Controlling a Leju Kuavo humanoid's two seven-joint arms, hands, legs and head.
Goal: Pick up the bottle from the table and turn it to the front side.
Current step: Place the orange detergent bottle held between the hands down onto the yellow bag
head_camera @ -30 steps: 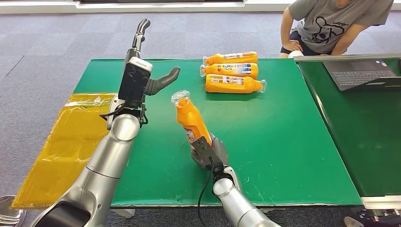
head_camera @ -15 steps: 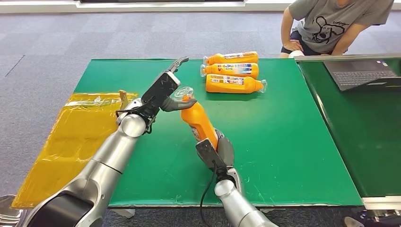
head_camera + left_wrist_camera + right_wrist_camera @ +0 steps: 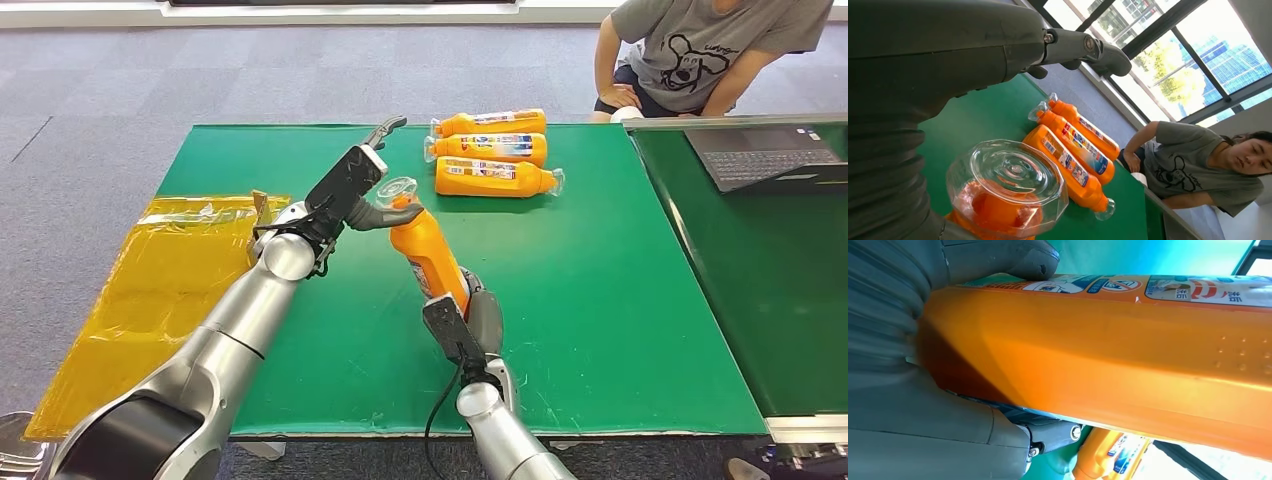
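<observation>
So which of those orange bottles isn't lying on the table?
The one in the right hand: that bottle is lifted, cap up. The other three lie flat in a row.

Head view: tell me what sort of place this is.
Probably an office or lab room set up for robot trials: grey carpet tiles and a green-covered table with an open laptop beside it.

I see the bottle (image 3: 430, 258) tilted above the desk (image 3: 600, 300) near its middle, my right hand (image 3: 462, 325) at its base, my left hand (image 3: 352, 190) at its cap. Three bottles (image 3: 492, 150) lie side by side behind it. A sheet (image 3: 150, 290) lies on the desk's left; a laptop (image 3: 760, 155) sits far right.
</observation>
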